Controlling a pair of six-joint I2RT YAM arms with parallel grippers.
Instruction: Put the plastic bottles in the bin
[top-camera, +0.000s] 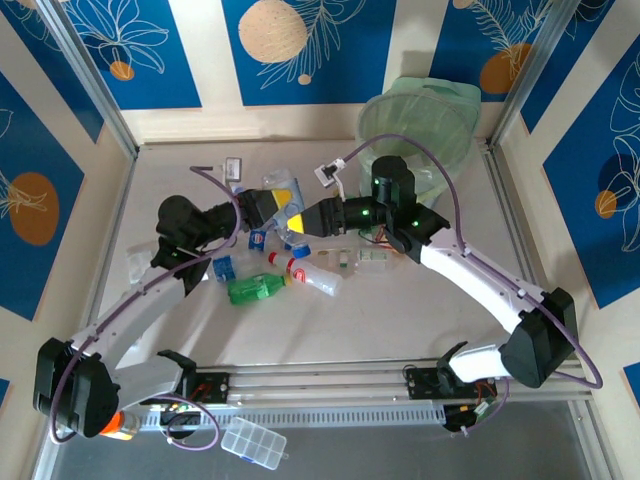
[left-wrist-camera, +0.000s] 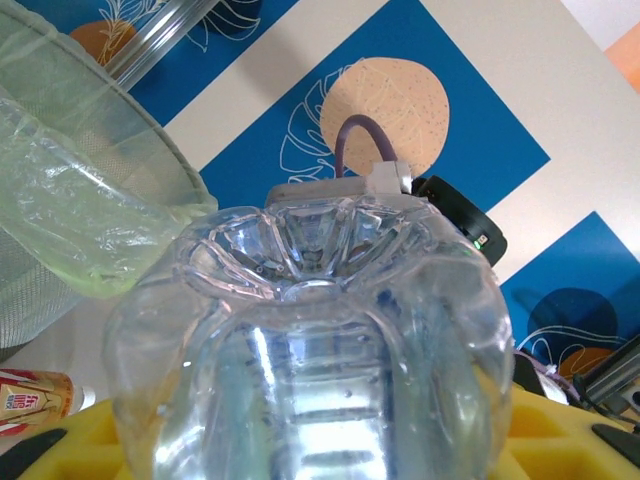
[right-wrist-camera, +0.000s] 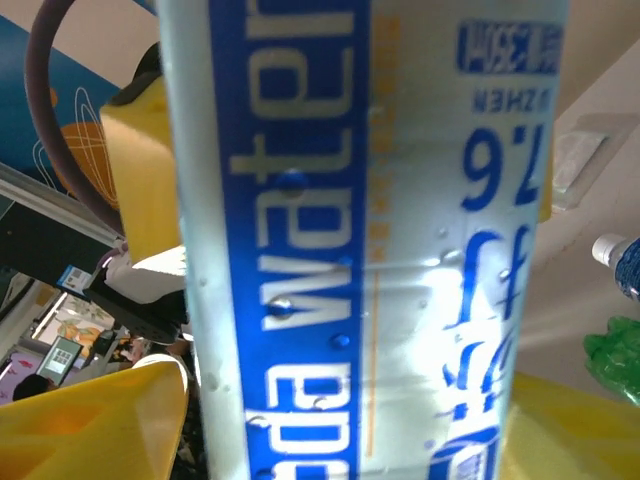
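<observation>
Handover, seemingly: left tool (top-camera: 283, 212) clenched on clear bottle (left-wrist-camera: 310, 340) base; right tool (top-camera: 300, 222) straddles its blue-label body, grip unclear. Bin (top-camera: 440, 130) stands behind right tool, hence probable transfer.

Bright, even light; faint shadows on the white bench (top-camera: 400, 320). Glare streaks the clear ribbed plastic bottle (left-wrist-camera: 310, 340), slightly blurred.

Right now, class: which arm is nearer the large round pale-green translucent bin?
Right. The right arm bends just in front of the bin; the left arm lies well to the bin's left.
</observation>
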